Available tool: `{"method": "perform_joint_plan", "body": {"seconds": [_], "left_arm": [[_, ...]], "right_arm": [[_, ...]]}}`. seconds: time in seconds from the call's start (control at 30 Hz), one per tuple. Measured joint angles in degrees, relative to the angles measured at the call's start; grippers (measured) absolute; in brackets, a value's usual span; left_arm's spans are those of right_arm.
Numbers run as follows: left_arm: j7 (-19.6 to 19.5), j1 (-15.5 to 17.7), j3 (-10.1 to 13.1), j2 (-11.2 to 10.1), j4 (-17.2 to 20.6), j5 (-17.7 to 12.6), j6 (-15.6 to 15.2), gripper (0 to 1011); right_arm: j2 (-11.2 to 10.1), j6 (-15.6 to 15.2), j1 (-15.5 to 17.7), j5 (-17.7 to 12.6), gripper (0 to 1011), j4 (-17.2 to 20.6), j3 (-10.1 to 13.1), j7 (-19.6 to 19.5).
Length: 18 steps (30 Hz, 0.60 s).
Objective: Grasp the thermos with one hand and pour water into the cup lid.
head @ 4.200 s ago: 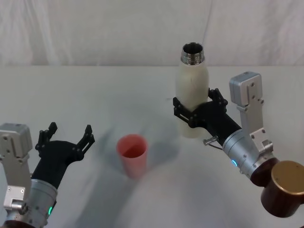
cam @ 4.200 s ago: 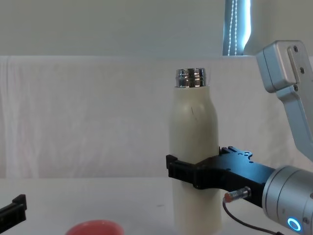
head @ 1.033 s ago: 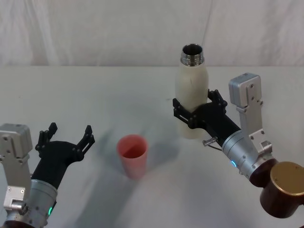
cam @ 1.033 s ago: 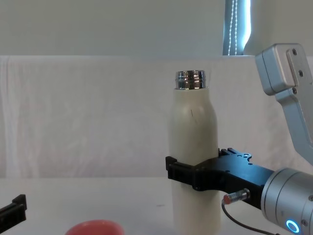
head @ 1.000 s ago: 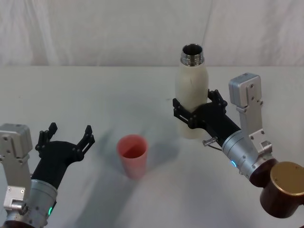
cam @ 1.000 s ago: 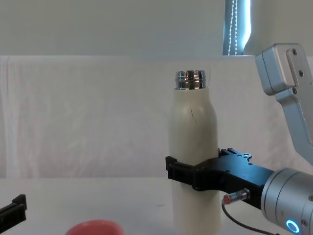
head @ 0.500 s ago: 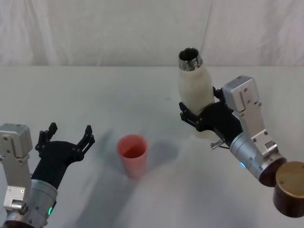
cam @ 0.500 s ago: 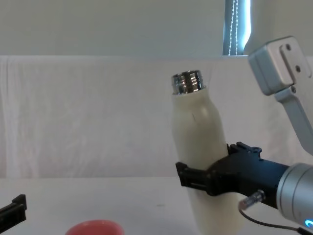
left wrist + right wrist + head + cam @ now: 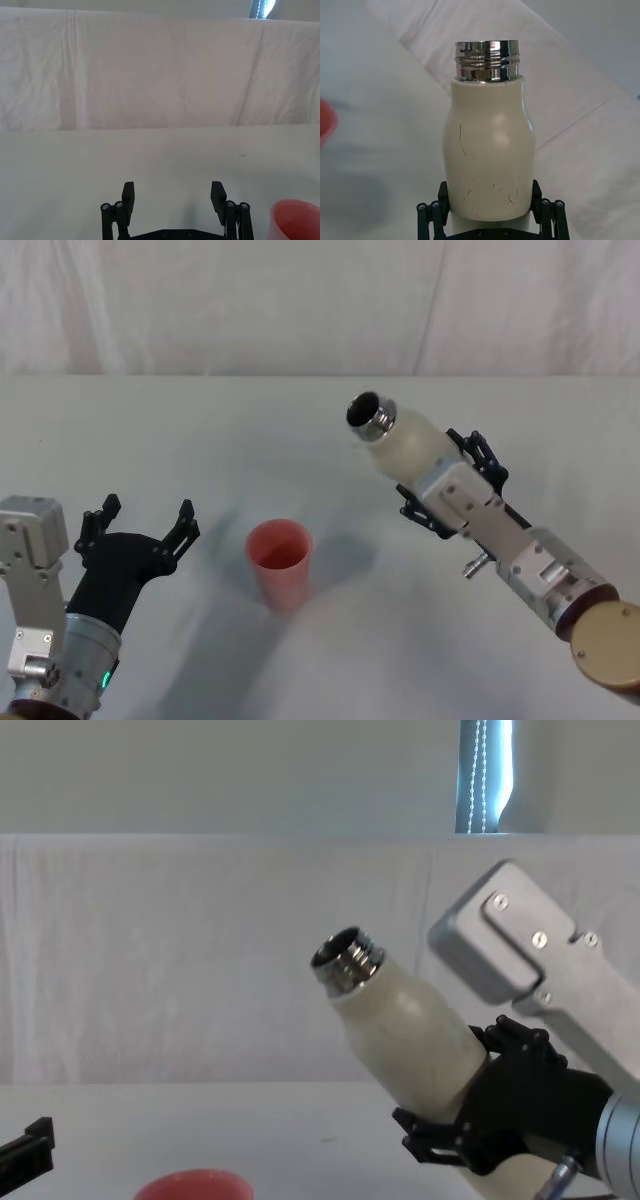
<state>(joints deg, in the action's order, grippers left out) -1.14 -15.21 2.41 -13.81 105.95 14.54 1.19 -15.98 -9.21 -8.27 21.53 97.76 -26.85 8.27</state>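
The cream-white thermos (image 9: pixel 408 447) hangs above the table, tilted with its open chrome neck (image 9: pixel 368 413) pointing left toward the cup lid. My right gripper (image 9: pixel 443 483) is shut on its lower body, as the chest view (image 9: pixel 468 1098) and the right wrist view (image 9: pixel 489 216) also show. The thermos (image 9: pixel 410 1038) (image 9: pixel 489 155) has small dark scuffs on its side. The pinkish-red cup lid (image 9: pixel 280 560) stands upright on the table, left of and below the neck, its rim (image 9: pixel 193 1186) (image 9: pixel 297 220) in view. No water shows. My left gripper (image 9: pixel 141 523) (image 9: pixel 173 192) rests open, left of the cup.
A white cloth covers the wall behind the table. The right arm's bronze joint (image 9: pixel 605 645) sits at the near right corner. One left fingertip (image 9: pixel 27 1148) pokes into the chest view's lower left.
My right gripper has tipped the thermos left, so the neck has swung down toward the cup lid. The left gripper and cup have not moved.
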Motion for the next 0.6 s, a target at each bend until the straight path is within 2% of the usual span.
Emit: {"method": "perform_joint_plan", "body": {"seconds": [0.13,0.17,0.27,0.4,0.53,0.57,0.6], "left_arm": [[0.00,0.00,0.00,0.00,0.00,0.00,0.00,1001],[0.00,0.00,0.00,0.00,0.00,0.00,0.00,1001],[0.00,0.00,0.00,0.00,0.00,0.00,0.00,1001],[0.00,0.00,0.00,0.00,0.00,0.00,0.00,1001],[0.00,0.00,0.00,0.00,0.00,0.00,0.00,1001],[0.00,0.00,0.00,0.00,0.00,0.00,0.00,1001],[0.00,0.00,0.00,0.00,0.00,0.00,0.00,1001]], "right_arm": [[-0.96,-1.03,0.12,5.56,956,0.56,-1.64,-1.04],[-0.96,-1.03,0.12,5.56,956,0.56,-1.64,-1.04],[-1.55,-1.70,0.16,9.20,957,0.95,-2.67,-1.34],[-1.95,-2.26,0.06,11.99,957,1.19,-3.41,-1.32],[-2.51,-2.99,0.01,16.15,957,1.68,-4.42,-1.48],[-2.51,-2.99,0.01,16.15,957,1.68,-4.42,-1.48],[-2.68,-3.25,0.01,17.60,957,1.85,-4.81,-1.65]]}}
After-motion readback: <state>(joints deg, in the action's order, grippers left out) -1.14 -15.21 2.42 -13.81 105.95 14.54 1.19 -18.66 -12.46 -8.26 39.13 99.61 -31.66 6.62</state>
